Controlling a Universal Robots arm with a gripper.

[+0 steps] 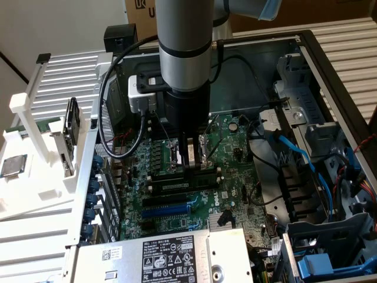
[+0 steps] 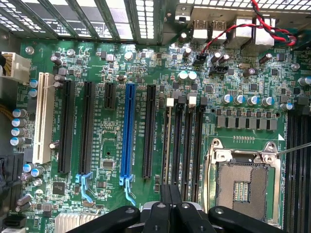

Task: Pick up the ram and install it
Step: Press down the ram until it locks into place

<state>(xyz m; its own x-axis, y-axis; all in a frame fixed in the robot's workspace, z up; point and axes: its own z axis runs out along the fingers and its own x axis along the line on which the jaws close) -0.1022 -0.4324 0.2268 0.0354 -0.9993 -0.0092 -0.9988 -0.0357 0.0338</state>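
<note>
Inside the open computer case, the gripper stands straight down over the bank of long black memory slots on the motherboard. Its fingers are pressed fully together, with no gap between them and nothing clamped in them. In the wrist view they sit directly over the slot nearest the blue expansion slot, beside the CPU socket.

A thin greenish-brown edge runs along that slot, and I take it to be the ram, already standing in its slot and not in the grip. From the exterior view a dark stick runs crosswise just below the fingertips, most of it on that view's left, probably the same ram, though I cannot tell whether the tips touch its top edge.

My reading is that the pick-up is done and the work is at the seating stage, with the closed fingers used as a pusher. What that calls for is straight, even downward pressure along the stick so both end latches snap in. Whether they have locked cannot be made out.
</note>
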